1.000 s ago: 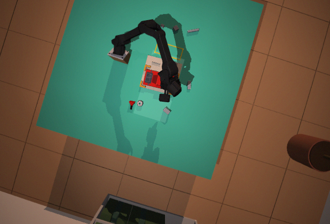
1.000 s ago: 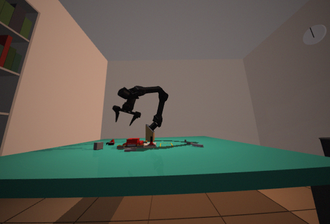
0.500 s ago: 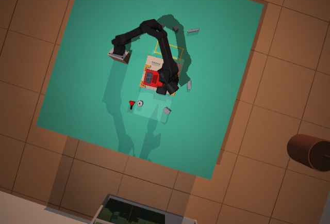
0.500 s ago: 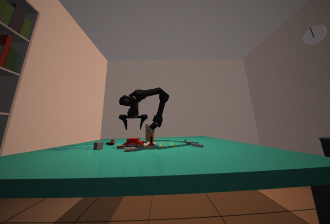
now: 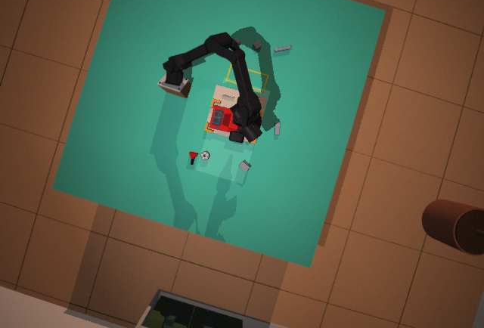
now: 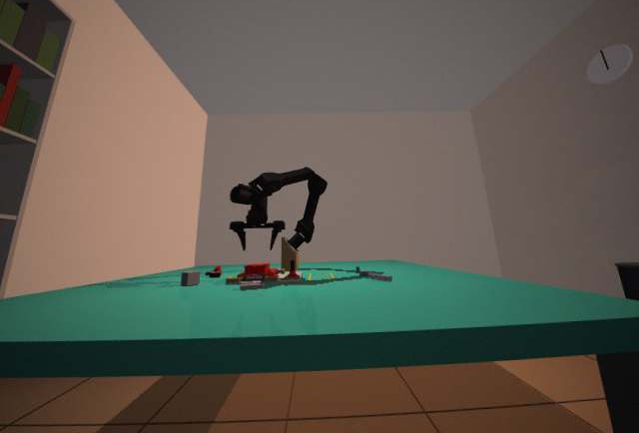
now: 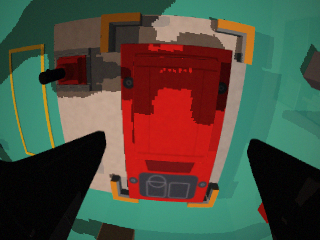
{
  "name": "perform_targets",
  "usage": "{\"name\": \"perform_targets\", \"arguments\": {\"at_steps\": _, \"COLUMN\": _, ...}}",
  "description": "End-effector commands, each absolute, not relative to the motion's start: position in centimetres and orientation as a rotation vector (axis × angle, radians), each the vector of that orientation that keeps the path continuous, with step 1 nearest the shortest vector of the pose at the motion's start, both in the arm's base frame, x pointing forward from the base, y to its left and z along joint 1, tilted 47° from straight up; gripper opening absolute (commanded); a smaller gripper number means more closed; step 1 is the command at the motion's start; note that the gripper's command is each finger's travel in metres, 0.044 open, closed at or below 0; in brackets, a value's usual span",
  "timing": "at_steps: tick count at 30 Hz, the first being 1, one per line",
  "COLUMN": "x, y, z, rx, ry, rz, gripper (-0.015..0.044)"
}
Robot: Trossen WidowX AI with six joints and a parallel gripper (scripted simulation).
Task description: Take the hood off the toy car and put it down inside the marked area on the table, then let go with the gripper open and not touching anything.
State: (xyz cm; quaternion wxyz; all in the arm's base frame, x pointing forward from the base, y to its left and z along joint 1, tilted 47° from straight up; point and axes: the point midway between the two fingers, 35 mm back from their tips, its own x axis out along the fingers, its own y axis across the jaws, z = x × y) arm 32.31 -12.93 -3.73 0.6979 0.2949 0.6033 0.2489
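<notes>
The red toy car (image 5: 219,128) (image 6: 257,270) sits on a beige board. Its hood (image 7: 165,125) appears as the broad red panel in the wrist view, in place on the car, with a dark grey panel at its lower end. My gripper (image 6: 258,249) (image 7: 178,143) is open and empty, pointing down above the car; its fingertips stand wide on either side of the red body in the wrist view and touch nothing. The arm hides part of the car in the top view. The marked area (image 5: 228,72) (image 7: 26,48) is a yellow outline beside the board, with nothing seen inside it.
The beige board (image 5: 222,91) (image 7: 92,125) has orange corner brackets and a red part with a black handle (image 7: 52,76). A red and black piece (image 5: 192,156), a small wheel (image 5: 205,155) and a grey block (image 5: 244,165) (image 6: 190,277) lie around it. Grey bars lie farther off.
</notes>
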Motion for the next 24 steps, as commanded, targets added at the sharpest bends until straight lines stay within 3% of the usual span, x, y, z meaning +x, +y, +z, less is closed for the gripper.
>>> {"name": "perform_targets", "arguments": {"at_steps": 1, "x": 32.3, "y": -12.5, "z": -4.0, "rx": 0.669, "ry": 1.35, "rz": 0.555, "gripper": 0.044}}
{"name": "perform_targets", "arguments": {"at_steps": 24, "x": 32.5, "y": -11.4, "z": -5.1, "rx": 0.669, "ry": 1.349, "rz": 0.555, "gripper": 0.044}}
